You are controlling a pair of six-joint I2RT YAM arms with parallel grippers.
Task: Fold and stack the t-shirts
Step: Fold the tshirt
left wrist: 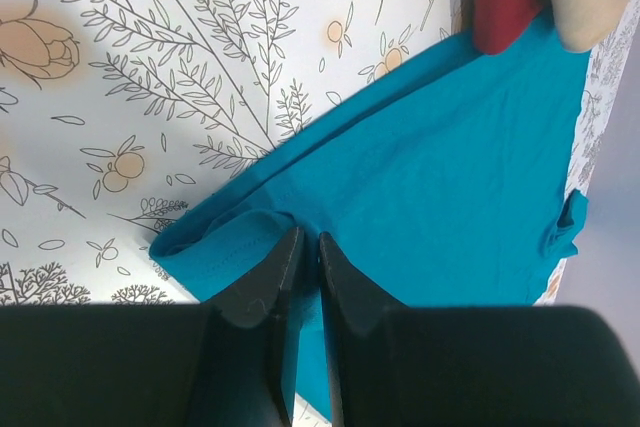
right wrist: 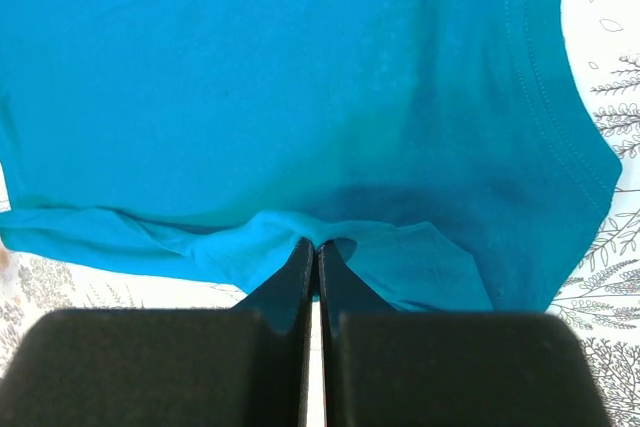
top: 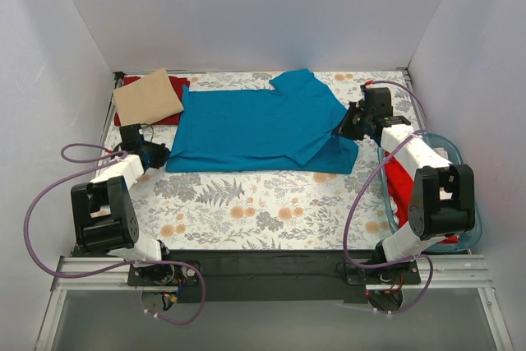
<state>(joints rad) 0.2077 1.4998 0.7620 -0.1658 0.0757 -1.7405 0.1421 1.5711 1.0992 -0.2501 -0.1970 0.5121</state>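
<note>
Where the flowered tablecloth [top: 246, 203] covers the table, the teal shirt [top: 238, 125] lies spread across the middle, its long side running left to right. The body lies mostly flat. At the right-hand end one layer lies doubled over another, and its edge runs on a slant.

Left gripper [left wrist: 306, 242]: low, at the near left corner of the teal shirt. The fingers stand almost together, with only a narrow slit between them. Teal cloth shows in that slit, and a small fold of the hem is bunched up at the tips. Finding: clamped on the corner of the teal shirt.

Right gripper [right wrist: 317, 247]: at the right-hand edge of the same shirt. The fingers are pressed tight together, and a puckered ridge of teal cloth is drawn in at the tips. Finding: pinching the edge of the teal shirt.

At the far left corner a tan shirt [top: 146, 98] lies folded into a rough square, resting on a red shirt [top: 176, 85] that shows beyond its edges. The teal shirt's left end touches this pile.

At the right edge of the table stands a clear plastic tub [top: 457, 149], partly hidden by the right arm. A red heap [top: 397, 188] of cloth lies inside it; how many shirts it holds cannot be told.
</note>
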